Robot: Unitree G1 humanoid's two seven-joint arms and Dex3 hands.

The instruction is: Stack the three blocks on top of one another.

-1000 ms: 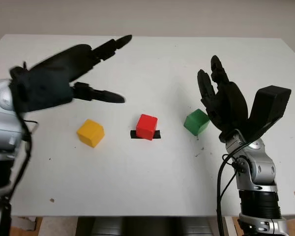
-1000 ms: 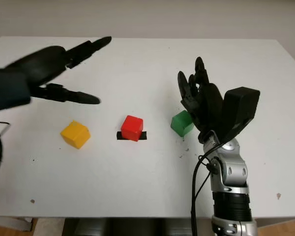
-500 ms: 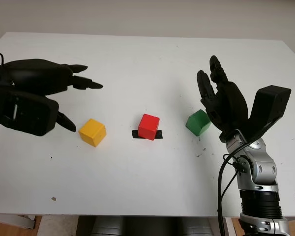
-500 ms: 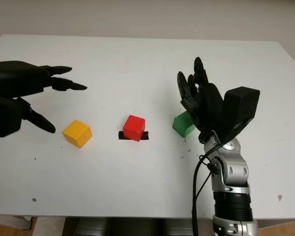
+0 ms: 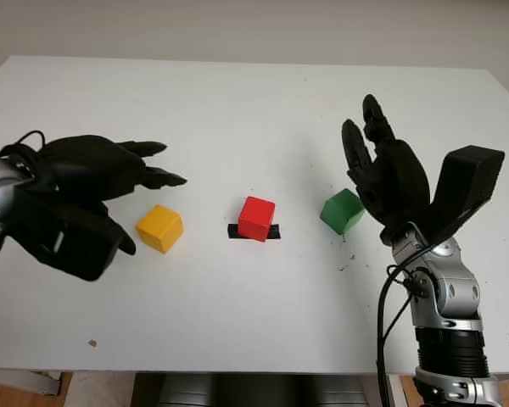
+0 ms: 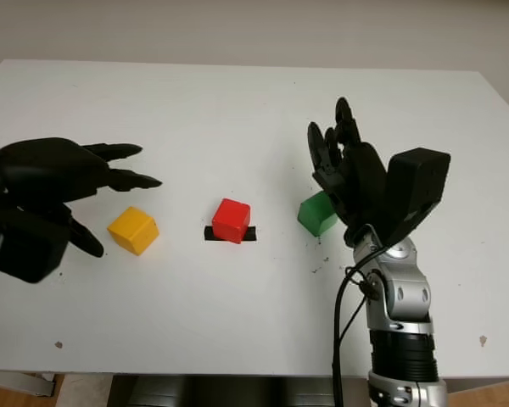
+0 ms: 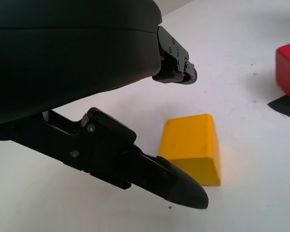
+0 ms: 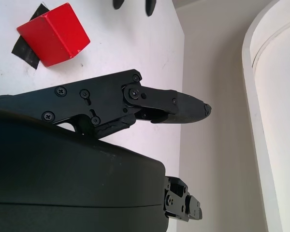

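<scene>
Three blocks sit apart in a row on the white table (image 5: pixel 254 102). The yellow block (image 5: pixel 159 228) is on the left, the red block (image 5: pixel 257 218) in the middle on a strip of black tape (image 5: pixel 253 232), and the green block (image 5: pixel 340 210) on the right. My left hand (image 5: pixel 110 182) hovers just left of the yellow block, open, with a finger above it and the thumb below; in the left wrist view the yellow block (image 7: pixel 192 147) lies just beyond the fingers (image 7: pixel 174 183). My right hand (image 5: pixel 382 170) is held level and open, right beside the green block.
The table's front edge (image 5: pixel 254 370) runs along the bottom. Small dark specks (image 5: pixel 92 343) mark the surface near the front left and near the green block. A pale wall (image 8: pixel 222 96) lies beyond the table's far edge.
My left hand has come down and toward me from the far left of the table, ending low beside the yellow block. The right hand and all three blocks stay where they were.
</scene>
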